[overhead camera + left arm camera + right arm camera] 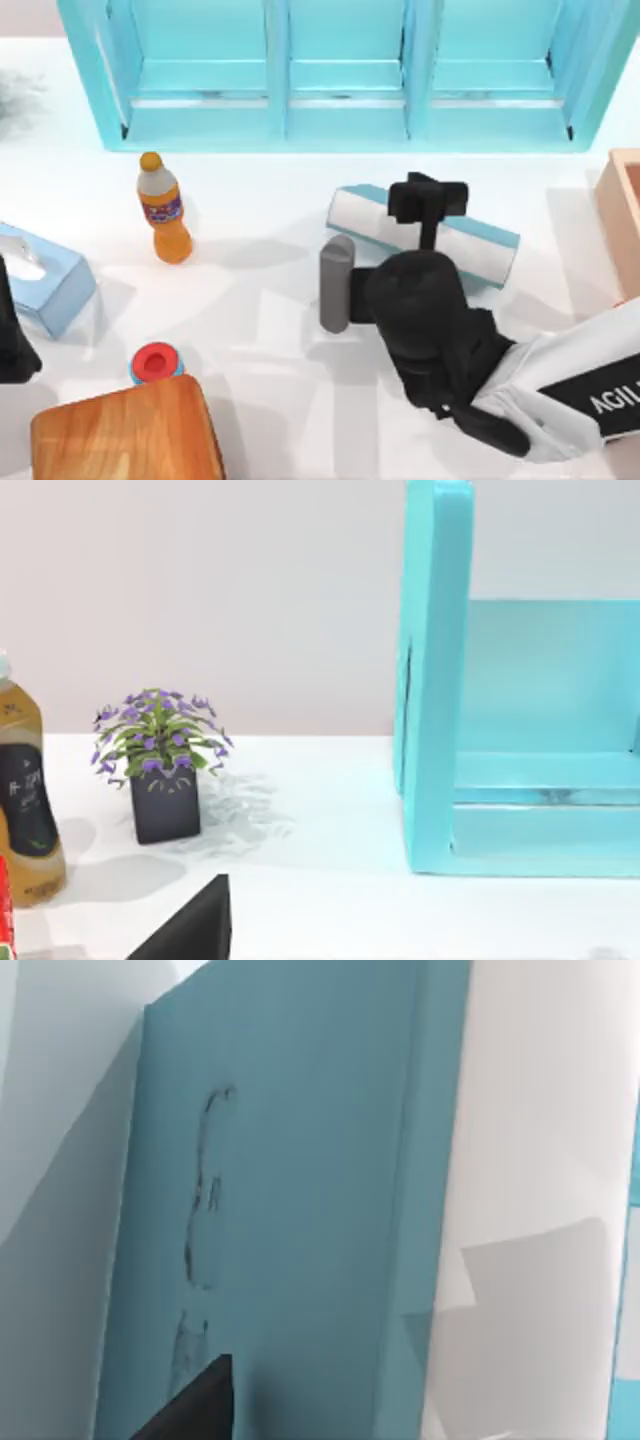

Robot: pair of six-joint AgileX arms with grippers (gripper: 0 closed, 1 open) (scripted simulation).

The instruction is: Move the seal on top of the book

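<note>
Right gripper [428, 200] held above the book [480, 250]

Whether its fingers are wide, narrow or holding something cannot be told. The left arm is parked well left of the book.

White right arm [575, 400], black wrist, grey cyl.

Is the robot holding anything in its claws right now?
It cannot be told. The right gripper hangs over the book, its fingers hidden. The left arm sits parked at the table's left edge.
</note>
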